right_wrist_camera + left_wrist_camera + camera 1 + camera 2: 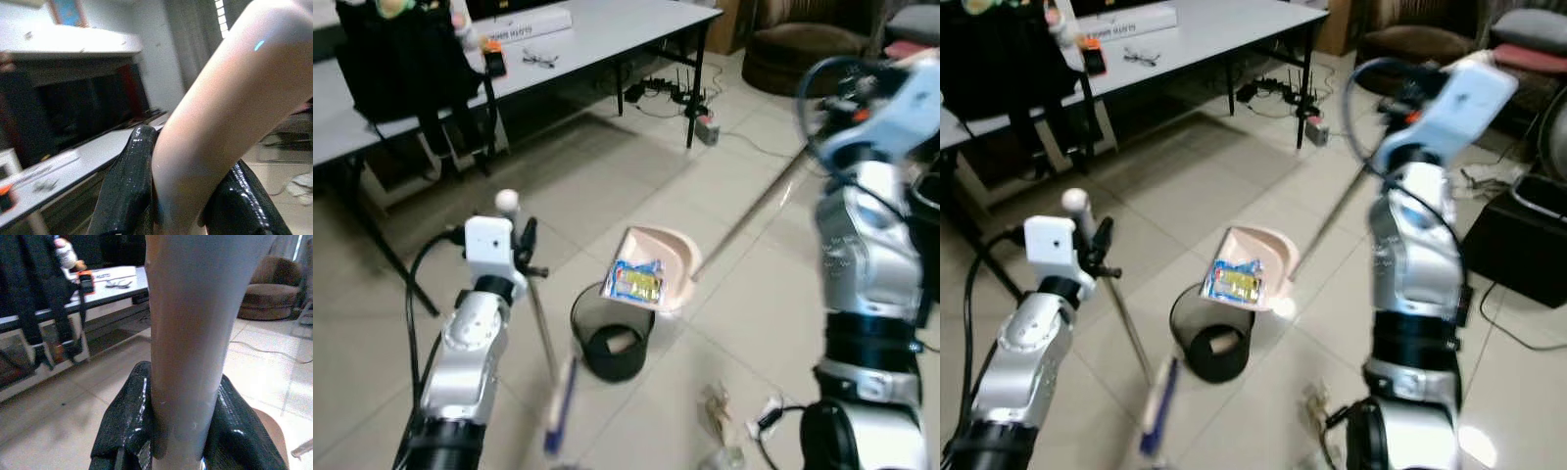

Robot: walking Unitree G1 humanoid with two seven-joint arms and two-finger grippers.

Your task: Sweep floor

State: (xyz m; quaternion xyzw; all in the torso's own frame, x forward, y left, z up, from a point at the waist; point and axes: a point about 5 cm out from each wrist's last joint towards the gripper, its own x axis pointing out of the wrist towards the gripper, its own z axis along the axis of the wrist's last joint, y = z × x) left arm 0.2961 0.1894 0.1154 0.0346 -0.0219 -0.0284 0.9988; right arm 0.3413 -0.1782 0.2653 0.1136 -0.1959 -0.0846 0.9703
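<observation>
Tilting over the black mesh waste bin [612,335]: pale pink plastic dustpan [656,264], mouth turned down toward the bin rim, a blue-and-yellow crumpled wrapper [634,281] lying at its lip just above the bin opening; long thin metallic dustpan handle [759,208] running up and away to the right arm; right pincer [178,196] closed on that handle, both black fingers [124,186] pressed against its pale shaft in the right wrist view.

Gripped upright on the robot's left: grey broom pole [195,333] with a rounded white tip [507,201]; left pincer [183,426] clamped round it, black pads touching both sides of the pole; lower pole slanting down beside the bin to a blurred blue broom head [560,406] near the floor.

Lying on the beige tiled floor [607,186], near the bin and close to the right leg: small scraps of crumpled litter [717,411], blurred, kind not discernible.

Standing well behind: long white table [597,34] on black legs, bearing black-framed spectacles [538,60], a small orange-and-black device [493,57] and a white printed board [524,25]; black bag [401,59] hanging at the table's near edge; black power strip with cables [661,93] on the floor under the table's far end; brown round seat [803,49] in the far corner.
</observation>
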